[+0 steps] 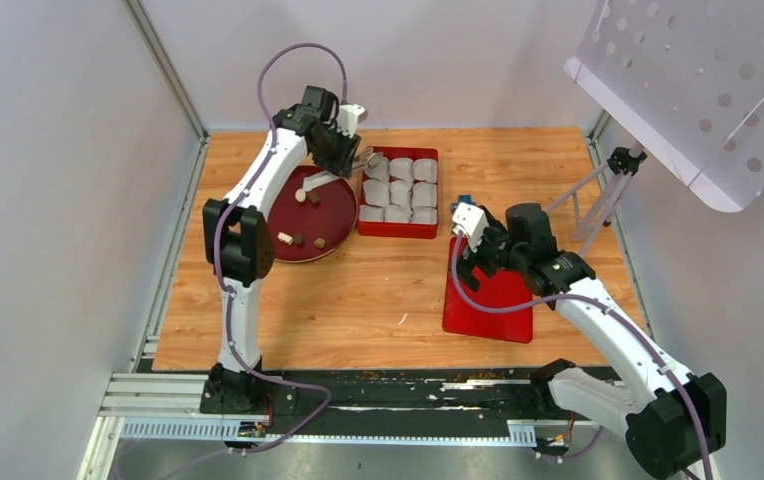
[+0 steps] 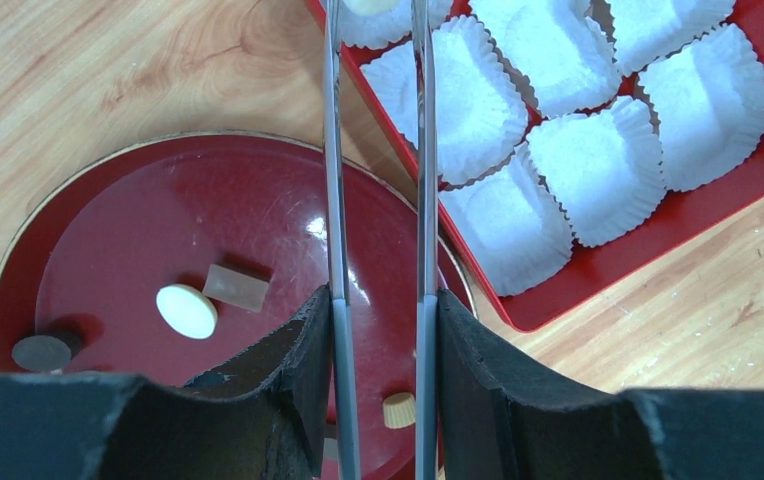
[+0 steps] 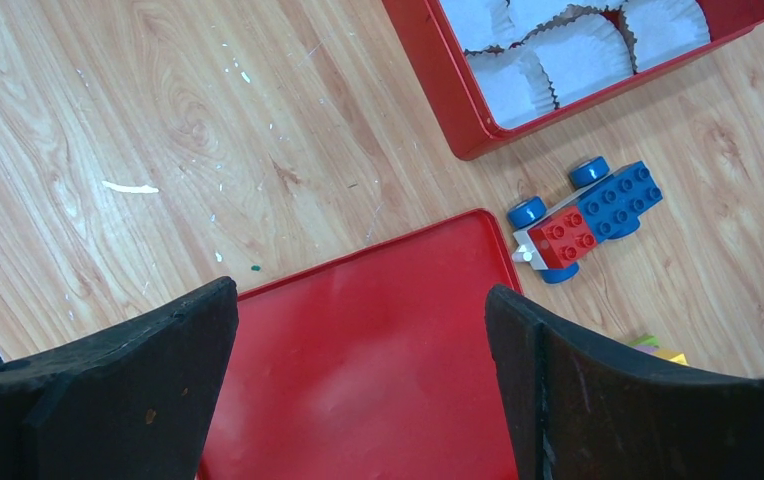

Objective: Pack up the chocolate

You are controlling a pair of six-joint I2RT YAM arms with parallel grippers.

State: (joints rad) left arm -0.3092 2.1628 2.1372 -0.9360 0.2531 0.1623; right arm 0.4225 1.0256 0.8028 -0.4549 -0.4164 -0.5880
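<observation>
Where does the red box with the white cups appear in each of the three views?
Top external: the red box is at upper centre, just right of the round plate.
Left wrist: upper right, next to the plate.
Right wrist: top right, cut off by the frame edge.
Shared landmark: the white cups inside it, seen in all three views.

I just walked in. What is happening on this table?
The left claw grips metal tongs, whose tips pinch a pale chocolate above the white paper cups in the red box. More chocolates lie on the round dark red plate. The right claw is open and holds nothing, hovering over a flat red tray near a toy car.
</observation>
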